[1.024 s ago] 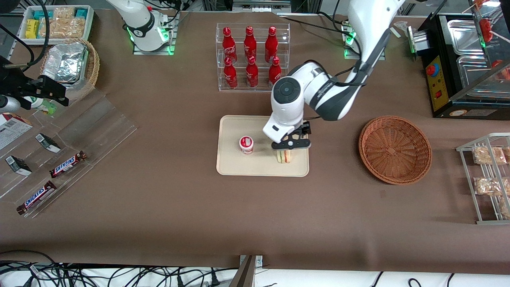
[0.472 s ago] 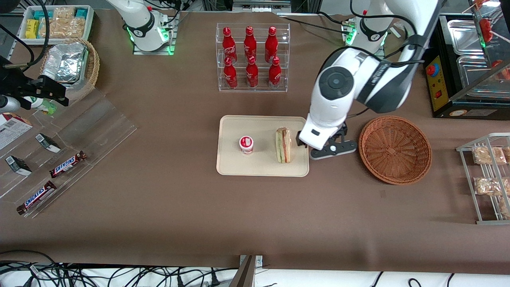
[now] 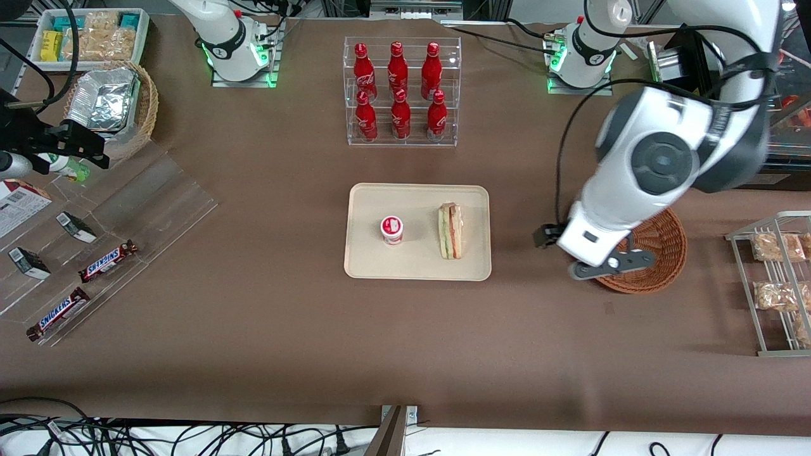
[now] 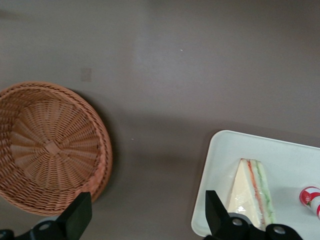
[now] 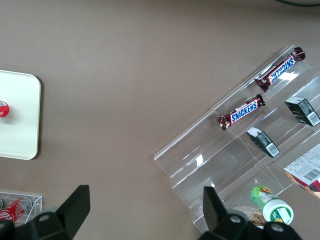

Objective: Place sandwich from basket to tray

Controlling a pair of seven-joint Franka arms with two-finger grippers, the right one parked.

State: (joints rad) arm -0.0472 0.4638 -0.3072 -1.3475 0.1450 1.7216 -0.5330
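Observation:
The sandwich lies in the cream tray, beside a small red-and-white cup. The reddish-brown wicker basket sits toward the working arm's end of the table, partly hidden under the arm. My left gripper hangs high over the bare table between tray and basket. In the left wrist view the gripper is open with nothing between its fingers. That view also shows the empty basket, the tray and the sandwich.
A clear rack of red bottles stands farther from the front camera than the tray. A wire rack of bagged snacks and a black appliance are at the working arm's end. A clear stand with chocolate bars is at the parked arm's end.
The gripper has let go of the sandwich, which now lies in the tray. The arm has risen and swung away from the tray to over the basket's edge.

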